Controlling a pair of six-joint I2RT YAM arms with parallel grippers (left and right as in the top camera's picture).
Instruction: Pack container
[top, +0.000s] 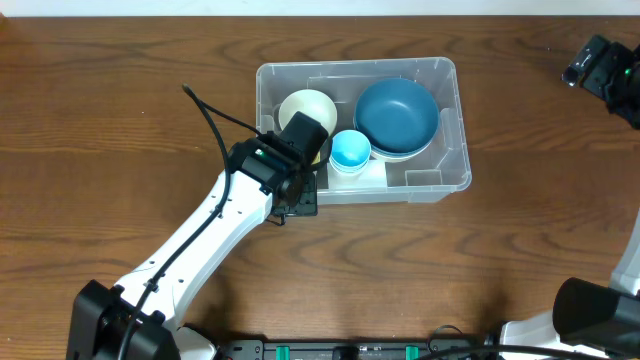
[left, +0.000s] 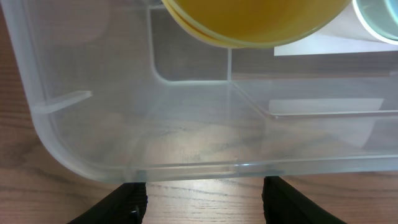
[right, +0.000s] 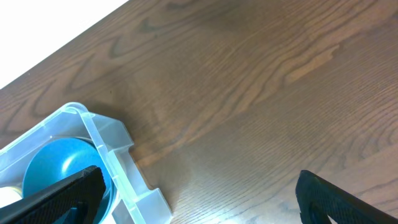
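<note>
- The left tool (left: 205, 204) has its fingers partly apart. Nothing sits between them, and bare wood shows in the gap.
- Its tips sit just outside the near wall of the container (left: 93, 155), close to the near-left corner. I cannot tell whether they touch the plastic.
- Seen from above, the left arm reaches in from the lower left, and its wrist hangs over the container's near-left edge.
- The container rests flat on the table (top: 100, 100), a little right of centre, with its long side running left to right.
- Inside it, a yellow bowl (top: 305, 110) sits at the left end, partly hidden by the left wrist.
- A small light-blue cup (top: 350, 150) stands in the middle, near the front wall and just beside the yellow bowl.
- A blue bowl (top: 397, 113) fills the right end, with a pale rim showing under its near edge.
- A white label (left: 336, 45) lies on the container's base, beside the cup.
- The right tool (right: 199, 202) is spread wide and holds nothing. It sits above bare table, well apart from the container, toward the far right corner.
</note>
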